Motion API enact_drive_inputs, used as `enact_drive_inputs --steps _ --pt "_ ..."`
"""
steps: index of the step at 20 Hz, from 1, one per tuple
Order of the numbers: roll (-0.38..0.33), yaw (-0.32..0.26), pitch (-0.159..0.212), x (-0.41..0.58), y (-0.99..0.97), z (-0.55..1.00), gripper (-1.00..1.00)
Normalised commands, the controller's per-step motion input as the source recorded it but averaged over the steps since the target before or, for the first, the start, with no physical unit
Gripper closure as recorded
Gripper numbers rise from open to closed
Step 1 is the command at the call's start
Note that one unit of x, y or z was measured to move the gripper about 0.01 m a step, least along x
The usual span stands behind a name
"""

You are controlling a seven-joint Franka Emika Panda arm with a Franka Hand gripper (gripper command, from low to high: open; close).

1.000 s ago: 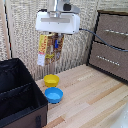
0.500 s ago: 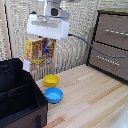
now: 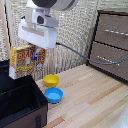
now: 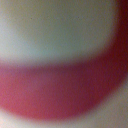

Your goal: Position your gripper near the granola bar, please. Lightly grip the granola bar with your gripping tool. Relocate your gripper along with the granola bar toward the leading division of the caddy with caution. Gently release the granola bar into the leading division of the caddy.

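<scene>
The granola bar (image 3: 20,64), a flat yellow-orange box with red lettering, hangs upright in the air. My gripper (image 3: 35,55) is shut on its upper part, with the white hand above it. The box is over the back edge of the black caddy (image 3: 22,102), which stands at the exterior view's lower left. A divider wall shows inside the caddy; its compartments are dark. In the wrist view a blurred red and pale surface (image 4: 60,95), the box up close, fills the picture.
A yellow bowl (image 3: 51,80) and a blue bowl (image 3: 53,94) stand on the wooden table (image 3: 90,100) just right of the caddy. A brown dresser (image 3: 112,42) stands at the exterior view's right. A dark cable (image 3: 82,56) runs from the arm toward it.
My gripper has carried the granola bar to the exterior view's left, from above the bowls to over the caddy's back edge. The bowls have not moved.
</scene>
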Motion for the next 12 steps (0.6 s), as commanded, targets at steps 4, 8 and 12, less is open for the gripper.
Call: enact_drive_inputs --steps 4,8,12 --pt "-0.039 -0.127 0.027 -0.041 0.74 -0.01 1.00" --pt "-0.078 -0.097 0.053 -0.308 0.70 -0.07 1.00" --pt "-0.156 -0.095 0.081 -0.418 0.61 -0.18 1.00"
